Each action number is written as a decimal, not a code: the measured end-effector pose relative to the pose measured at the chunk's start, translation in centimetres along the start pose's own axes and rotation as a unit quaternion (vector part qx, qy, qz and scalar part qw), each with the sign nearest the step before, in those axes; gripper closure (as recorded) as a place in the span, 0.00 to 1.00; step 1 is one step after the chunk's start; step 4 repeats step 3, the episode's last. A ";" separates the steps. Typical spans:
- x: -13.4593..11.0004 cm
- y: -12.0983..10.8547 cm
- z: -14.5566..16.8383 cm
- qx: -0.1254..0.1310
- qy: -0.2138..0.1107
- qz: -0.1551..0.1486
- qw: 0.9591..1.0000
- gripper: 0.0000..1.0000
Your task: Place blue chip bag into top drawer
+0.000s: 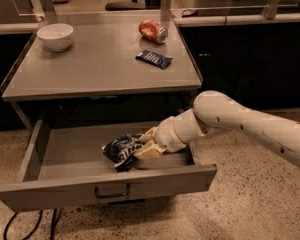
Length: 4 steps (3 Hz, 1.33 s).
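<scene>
The blue chip bag [121,150], crumpled dark blue foil with white lettering, lies inside the open top drawer [65,154], right of its middle. The drawer is pulled out under the table, with a dark bar handle on its grey front panel. My gripper [141,146] reaches into the drawer from the right on a white arm and its tan fingers [146,152] are open at the right side of the bag. The bag rests on or just above the drawer floor.
On the grey table top [90,69] stand a white bowl [55,35] at the back left, a red soda can [152,31] lying on its side at the back right, and a small flat dark blue bar wrapper [154,59]. Cables [20,224] lie on the floor.
</scene>
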<state>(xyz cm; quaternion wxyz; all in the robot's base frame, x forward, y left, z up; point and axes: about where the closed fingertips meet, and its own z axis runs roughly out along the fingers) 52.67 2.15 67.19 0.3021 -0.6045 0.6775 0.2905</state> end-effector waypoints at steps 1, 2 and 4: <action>0.0 0.0 0.0 0.000 0.000 0.000 1.000 0.11; 0.0 0.0 0.0 0.000 0.000 0.000 1.000 0.00; 0.0 0.0 0.0 0.000 0.000 0.000 1.000 0.00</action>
